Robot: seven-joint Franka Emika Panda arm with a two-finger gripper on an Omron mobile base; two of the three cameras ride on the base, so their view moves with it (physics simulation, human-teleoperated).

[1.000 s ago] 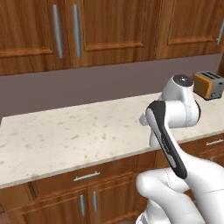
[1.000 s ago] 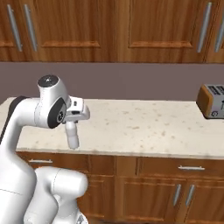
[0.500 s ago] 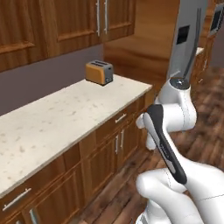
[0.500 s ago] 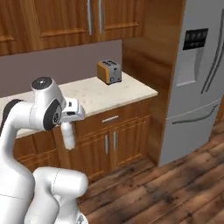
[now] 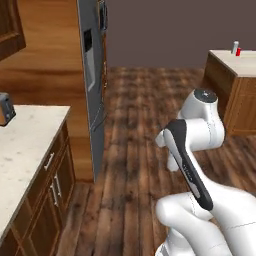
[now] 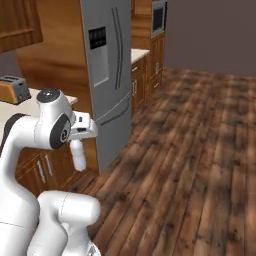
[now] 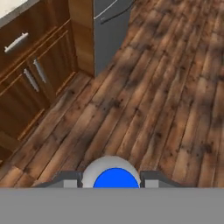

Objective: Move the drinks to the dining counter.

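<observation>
At the far left, a toaster [image 6: 13, 88] sits on the speckled stone table [image 5: 20, 150] above wooden drawers. Right of it stands the grey refrigerator [image 6: 107, 75]. Over the plank floor [image 7: 166, 87], the pincer [image 7: 111, 179] is pinching the clear water bottle [image 6: 78, 155], which hangs below the wrist; in the hand view its blue cap [image 7: 115, 177] sits between the two dark fingertips. Far to the right, on a pale table [image 5: 235, 62] across the room, a red can [image 5: 239, 51] stands just beside a pale upright object [image 5: 234, 47], too small to identify.
</observation>
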